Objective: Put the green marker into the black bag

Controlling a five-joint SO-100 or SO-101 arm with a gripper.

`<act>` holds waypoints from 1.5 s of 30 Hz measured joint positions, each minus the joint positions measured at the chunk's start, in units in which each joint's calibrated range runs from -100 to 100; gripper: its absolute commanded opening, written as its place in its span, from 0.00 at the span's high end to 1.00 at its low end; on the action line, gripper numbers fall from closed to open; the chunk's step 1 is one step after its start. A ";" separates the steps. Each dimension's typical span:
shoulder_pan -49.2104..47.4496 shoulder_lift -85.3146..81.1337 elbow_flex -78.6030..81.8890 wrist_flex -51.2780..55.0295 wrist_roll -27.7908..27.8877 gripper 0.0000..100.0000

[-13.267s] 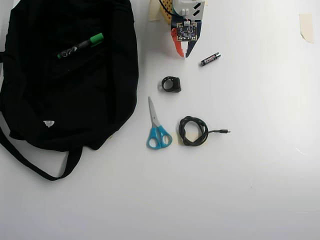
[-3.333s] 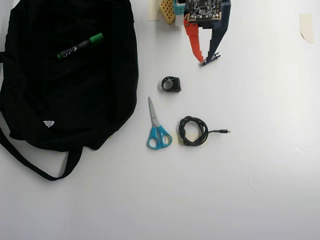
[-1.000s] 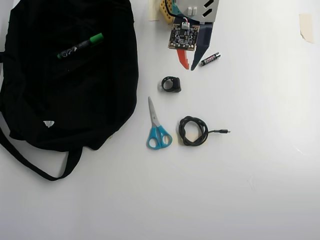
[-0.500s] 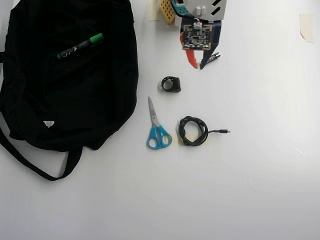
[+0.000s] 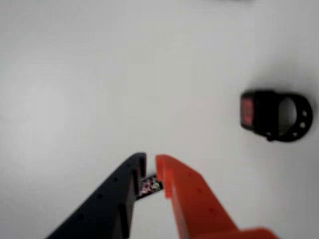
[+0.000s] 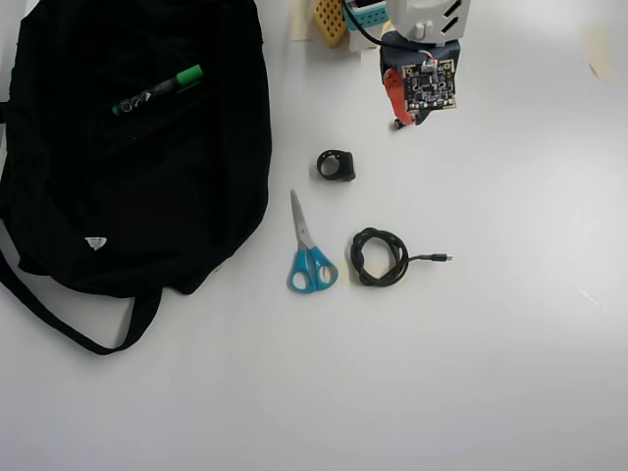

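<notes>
The green marker [image 6: 157,90], black-barrelled with a green cap, lies on top of the black bag [image 6: 128,196] at the left of the overhead view. My gripper [image 6: 400,119] is far to the right of the bag, near the table's top edge. In the wrist view the gripper [image 5: 149,164] has its black and orange fingers nearly together, with a small black battery [image 5: 149,185] on the table below them. From overhead the arm hides all but one end of that battery. Marker and bag are out of the wrist view.
A small black ring-shaped part [image 6: 337,165] [image 5: 276,115] lies below the gripper. Blue-handled scissors [image 6: 311,250] and a coiled black cable [image 6: 380,257] sit mid-table. The bag's strap [image 6: 69,319] trails at lower left. A strip of tape [image 6: 601,49] is at the top right.
The gripper has shifted right over the battery, so only one end of the battery still shows from overhead. The marker and the bag have not moved.
</notes>
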 measured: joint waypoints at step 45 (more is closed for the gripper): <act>0.07 -11.79 21.23 0.00 0.00 0.98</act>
